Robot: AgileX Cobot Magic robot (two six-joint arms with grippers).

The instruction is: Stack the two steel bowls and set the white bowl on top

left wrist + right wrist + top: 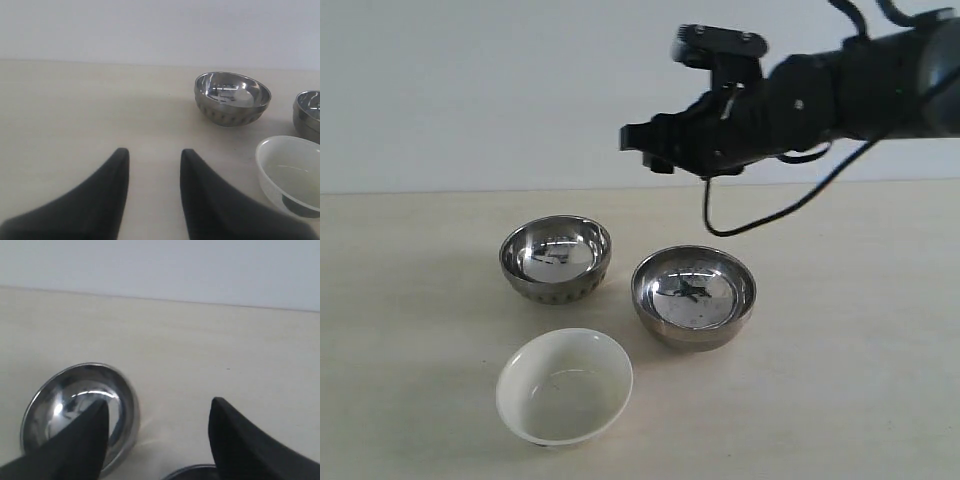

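White bowl (565, 387) sits closest to the exterior camera, upright on the pale surface (840, 330). Its cream inside is empty, with only a faint sheen on it. Behind it stand the two steel bowls, apart from each other and from the white one. The ribbed steel bowl (555, 258) is farther back on the left, and the smooth steel bowl (694, 296) is to the right and a little nearer. Both are upright with the mouth up and hold nothing but dark reflections. No bowl rests inside another.

Above and behind the bowls, the right claw (645, 150) hangs in the air, roughly over the gap between the two steel bowls. It reaches in from the right on its black arm, and a black cable (760, 225) loops below it. Its fingers are spread and grip nothing. In the right wrist view bare surface shows between them, and one shiny bowl (80, 410) is partly hidden behind a finger. I cannot tell which steel bowl that is.

The left claw (152, 152) shows only in its own wrist view. It is released, with its two dark fingers parted over bare surface. All three bowls lie well apart from it, the white one nearest. A plain pale wall (470, 90) closes the scene behind.
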